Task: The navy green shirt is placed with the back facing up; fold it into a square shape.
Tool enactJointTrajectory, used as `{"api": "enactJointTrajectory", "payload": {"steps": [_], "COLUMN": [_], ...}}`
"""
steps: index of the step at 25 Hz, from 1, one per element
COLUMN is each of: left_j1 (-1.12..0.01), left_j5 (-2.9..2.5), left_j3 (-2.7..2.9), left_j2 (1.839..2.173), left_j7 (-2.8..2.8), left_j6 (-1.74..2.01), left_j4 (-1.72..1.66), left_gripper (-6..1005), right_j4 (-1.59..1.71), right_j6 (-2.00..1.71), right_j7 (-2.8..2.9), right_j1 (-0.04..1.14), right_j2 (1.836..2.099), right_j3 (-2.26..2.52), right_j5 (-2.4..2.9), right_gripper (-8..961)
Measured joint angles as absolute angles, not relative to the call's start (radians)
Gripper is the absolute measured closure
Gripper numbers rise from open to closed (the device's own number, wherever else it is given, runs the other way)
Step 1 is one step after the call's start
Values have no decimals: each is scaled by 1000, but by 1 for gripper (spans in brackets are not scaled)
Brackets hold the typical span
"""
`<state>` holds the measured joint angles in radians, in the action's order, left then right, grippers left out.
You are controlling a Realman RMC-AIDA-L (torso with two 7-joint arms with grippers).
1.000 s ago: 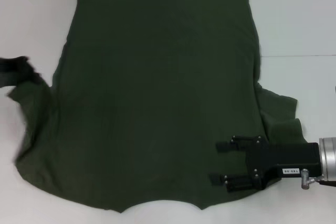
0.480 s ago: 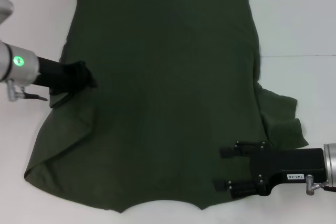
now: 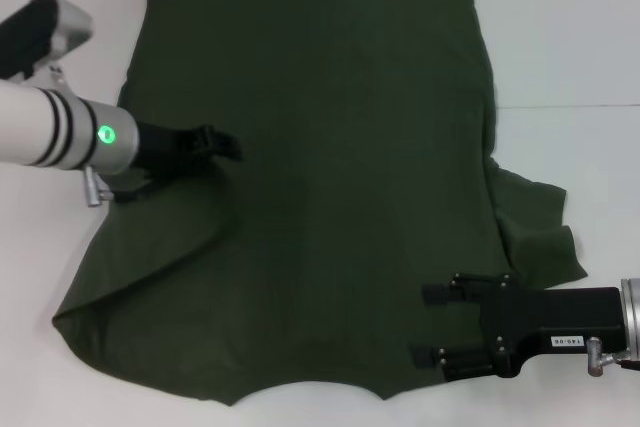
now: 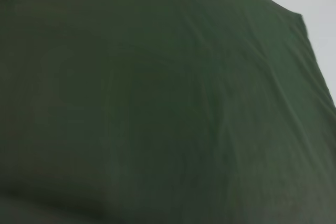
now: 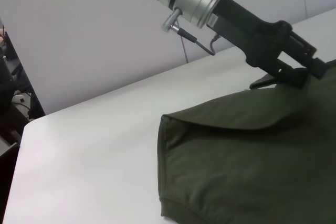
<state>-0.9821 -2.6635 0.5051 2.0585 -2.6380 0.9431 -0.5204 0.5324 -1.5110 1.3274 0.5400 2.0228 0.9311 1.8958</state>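
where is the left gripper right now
In the head view the left gripper is over the left part of the navy green shirt, letting go of its left sleeve edge.

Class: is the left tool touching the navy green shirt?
Touching. Right wrist view shows the left tool against the navy green shirt's folded-over edge.
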Motion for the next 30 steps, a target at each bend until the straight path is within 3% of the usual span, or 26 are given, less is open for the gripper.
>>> {"api": "enactJointTrajectory", "payload": {"steps": [8, 12, 14, 23, 30], "left_j1": [-988, -954, -925, -713, -651], "left_j5": [-2633, -2622, -2578, -2155, -2056], "left_j3": [634, 740, 747, 711, 614], "left_j2": [2146, 2168, 2163, 2067, 2072], "left_j7": [-2489, -2479, -2483, -2467, -2335], "left_j6": [839, 805, 804, 817, 756], "left_j4": [-567, -646, -672, -640, -562], "left_gripper": [263, 116, 105, 73, 74], "right_j4": [532, 532, 532, 529, 529], "right_j6": [-1506, -1506, -1507, -1506, -1503], "right_j7": [1331, 1334, 1334, 1335, 1335], "right_j1": [539, 539, 539, 538, 538], "right_j2": [2021, 2021, 2021, 2021, 2020], "right_j3": [931, 929, 927, 926, 930], "right_j5": [1896, 1896, 1896, 1896, 1896], "right_gripper": [38, 38, 37, 43, 50]}}
